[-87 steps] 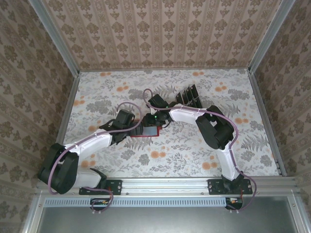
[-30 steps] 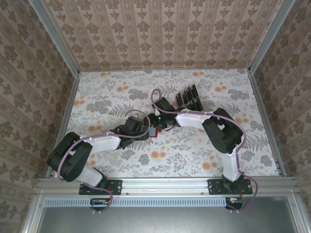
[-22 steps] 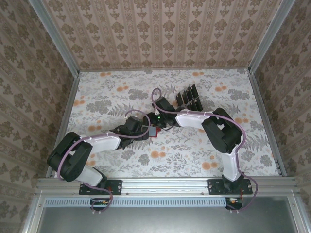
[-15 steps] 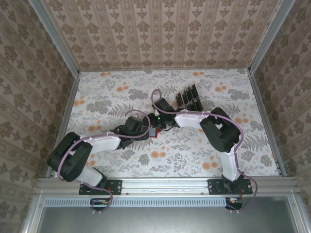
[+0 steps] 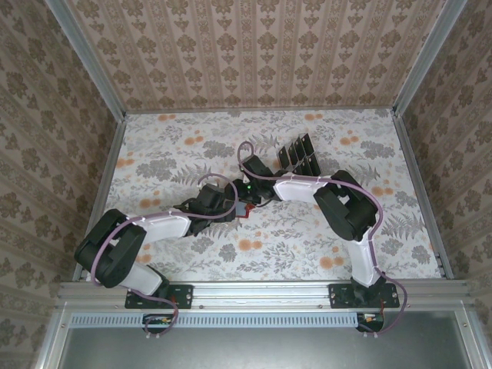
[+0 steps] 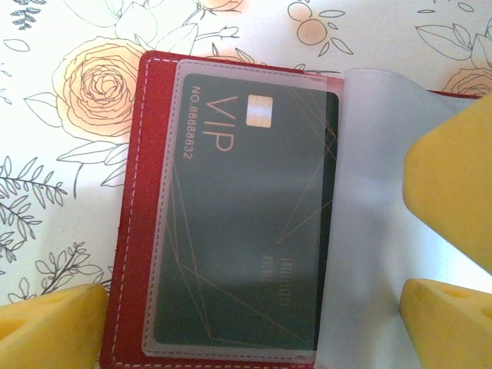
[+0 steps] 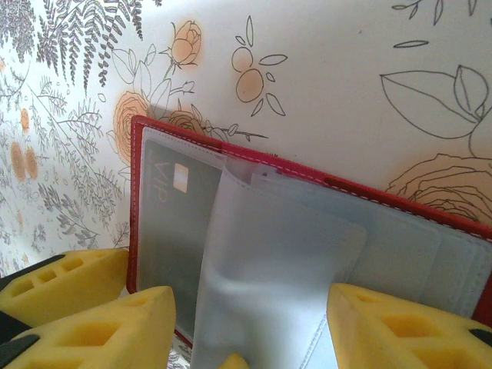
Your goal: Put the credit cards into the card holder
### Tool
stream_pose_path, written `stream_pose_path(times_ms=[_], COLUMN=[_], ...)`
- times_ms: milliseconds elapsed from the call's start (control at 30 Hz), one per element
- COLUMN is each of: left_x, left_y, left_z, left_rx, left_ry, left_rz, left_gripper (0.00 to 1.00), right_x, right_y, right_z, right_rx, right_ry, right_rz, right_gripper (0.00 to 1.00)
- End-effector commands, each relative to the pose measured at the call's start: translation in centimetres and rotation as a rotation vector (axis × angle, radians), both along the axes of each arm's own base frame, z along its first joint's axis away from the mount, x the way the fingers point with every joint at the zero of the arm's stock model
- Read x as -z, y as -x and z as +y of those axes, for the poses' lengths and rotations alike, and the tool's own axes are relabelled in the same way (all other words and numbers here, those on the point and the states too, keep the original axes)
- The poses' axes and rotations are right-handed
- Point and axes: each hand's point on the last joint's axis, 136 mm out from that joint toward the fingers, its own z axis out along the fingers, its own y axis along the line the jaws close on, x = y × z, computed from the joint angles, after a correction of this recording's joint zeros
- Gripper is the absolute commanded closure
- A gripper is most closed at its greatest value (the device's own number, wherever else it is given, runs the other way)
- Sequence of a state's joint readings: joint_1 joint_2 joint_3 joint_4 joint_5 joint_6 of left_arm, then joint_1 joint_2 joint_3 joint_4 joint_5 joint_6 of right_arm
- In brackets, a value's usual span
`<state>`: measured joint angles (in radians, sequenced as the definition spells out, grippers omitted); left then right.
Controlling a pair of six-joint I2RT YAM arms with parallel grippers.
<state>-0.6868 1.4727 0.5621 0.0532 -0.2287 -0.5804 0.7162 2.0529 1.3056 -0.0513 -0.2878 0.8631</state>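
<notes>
Mid-table in the top view, both arms meet over the card holder, the left arm coming from 8 o'clock and the right arm from 3 o'clock. Only a red sliver of it shows between the wrists, flat on the floral table. A rack with dark upright cards stands at 1 o'clock of the holder, near but apart.

Left wrist view: the holder lies open with its red border on the print. One credit card, dark with "VIP" lettering and a chip, sits fully inside a clear pocket. The left gripper has its jaws wide. One pad is at 7 o'clock by the red edge and the other at 5 o'clock over a translucent leaf. Nothing is pinched between them.

Right wrist view: the right gripper has its jaws partway apart, one on each side of the lifted leaf. I cannot tell whether the pads grip it. The card is at 9 o'clock of the leaf, in its pocket.
</notes>
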Motion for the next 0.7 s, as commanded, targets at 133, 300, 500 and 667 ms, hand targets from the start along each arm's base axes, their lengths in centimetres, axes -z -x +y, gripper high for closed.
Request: stream_pose_path(times_ms=[133,300,500,667], left_x=[0.9,-0.5,-3.0,-4.2], left_y=[0.8,0.6,0.5,0.3], left_z=[1.4,1.6,3.3,5.0], left_rx=[-0.023,-0.034,-0.093,-0.149], left_ry=[-0.042,-0.026,-0.015,0.017], left_rz=[0.034,0.002,-0.066,-0.097], left_gripper=[0.0,0.0,0.0,0.0], right_x=[1.4,0.8,0.0,-0.5], right_y=[0.3,0.1,-0.2,-0.2], right_z=[1.4,2.0,2.5,2.7], right_rx=[0.02,0.019,0.011,0.006], right_ry=[-0.066,-0.105,-0.125,-0.14], right_rz=[0.051,0.046,0.04,0.035], right_gripper=[0.43,0.43,0.43,0.43])
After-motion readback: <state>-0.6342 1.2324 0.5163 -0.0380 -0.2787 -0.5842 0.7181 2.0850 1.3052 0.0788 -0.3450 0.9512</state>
